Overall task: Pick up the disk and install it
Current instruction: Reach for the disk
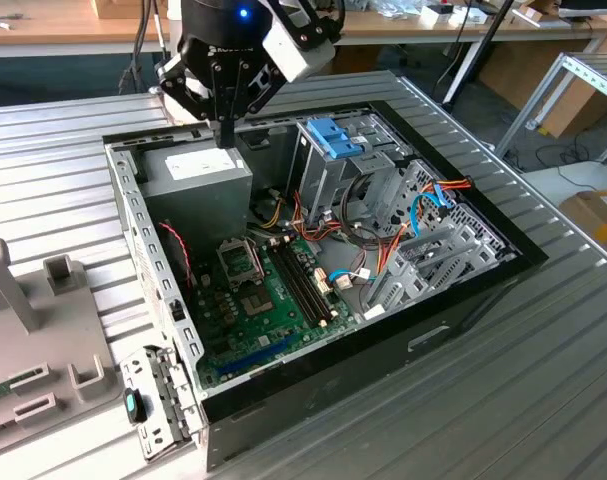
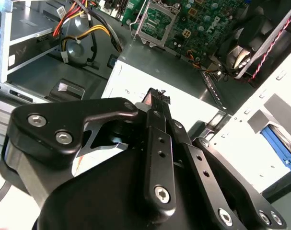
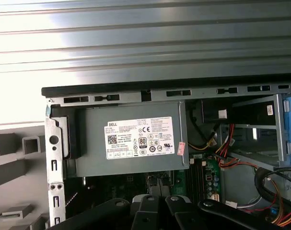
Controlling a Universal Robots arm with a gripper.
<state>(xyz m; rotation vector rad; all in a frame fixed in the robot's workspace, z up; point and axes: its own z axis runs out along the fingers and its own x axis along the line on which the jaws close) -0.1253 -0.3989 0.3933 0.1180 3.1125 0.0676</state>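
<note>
My gripper (image 1: 224,135) hangs just above the grey power supply (image 1: 198,178) in the back corner of the open computer case (image 1: 143,260). Its black fingers are pressed together with nothing between them, as both wrist views show (image 2: 155,98) (image 3: 159,191). A bright blue rail of the disk (image 2: 280,143) pokes into the second wrist view beyond the case's perforated side wall, beside a grey fixture; the disk's dark body is cut off there. The gripper is well apart from it.
Inside the case lie the green motherboard (image 1: 268,295), cable bundles (image 1: 368,240) and a thin blue cable (image 1: 420,207). A tall silver cage with blue clips (image 1: 333,137) stands at the back. A grey fixture (image 1: 43,330) sits on the slatted table at the exterior view's left.
</note>
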